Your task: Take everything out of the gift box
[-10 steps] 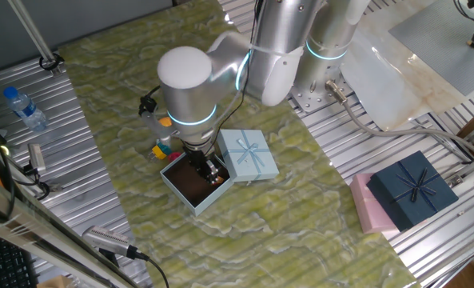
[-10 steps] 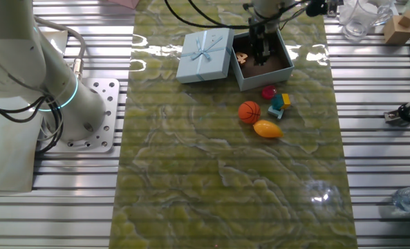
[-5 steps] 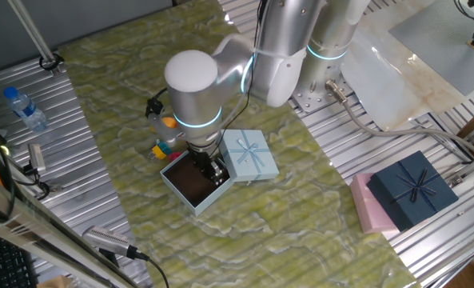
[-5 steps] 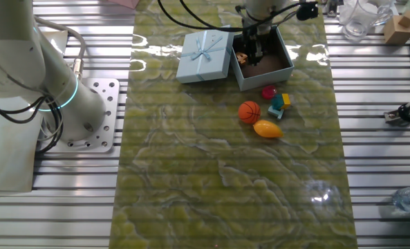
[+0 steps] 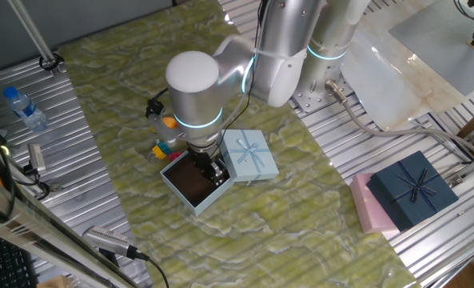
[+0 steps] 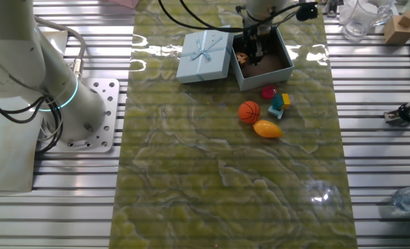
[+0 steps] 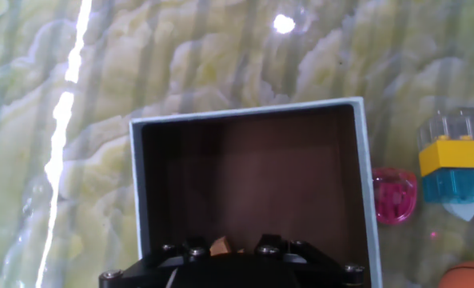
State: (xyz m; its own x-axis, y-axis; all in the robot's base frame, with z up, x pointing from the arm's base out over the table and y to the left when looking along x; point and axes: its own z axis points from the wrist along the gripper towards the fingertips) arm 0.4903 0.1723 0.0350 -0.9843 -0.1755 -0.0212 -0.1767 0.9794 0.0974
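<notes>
My tool (image 6: pixel 254 50) is down inside the gift box (image 7: pixel 248 120) on the tabletop (image 6: pixel 225 173), over a small tan piece (image 7: pixel 219 243); I cannot tell its opening, and a weak pinch against the near wall could drop the piece or drag the light box.

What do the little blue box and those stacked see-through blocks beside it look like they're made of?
The gift box looks like matte cardboard: thin pale-blue walls with crisp edges and a dull dark-brown inside that shows no shine. The stacked blocks look like glossy moulded plastic, probably toy bricks: a clear piece with studs on top, an opaque yellow one, then a translucent blue one that light passes through.
</notes>
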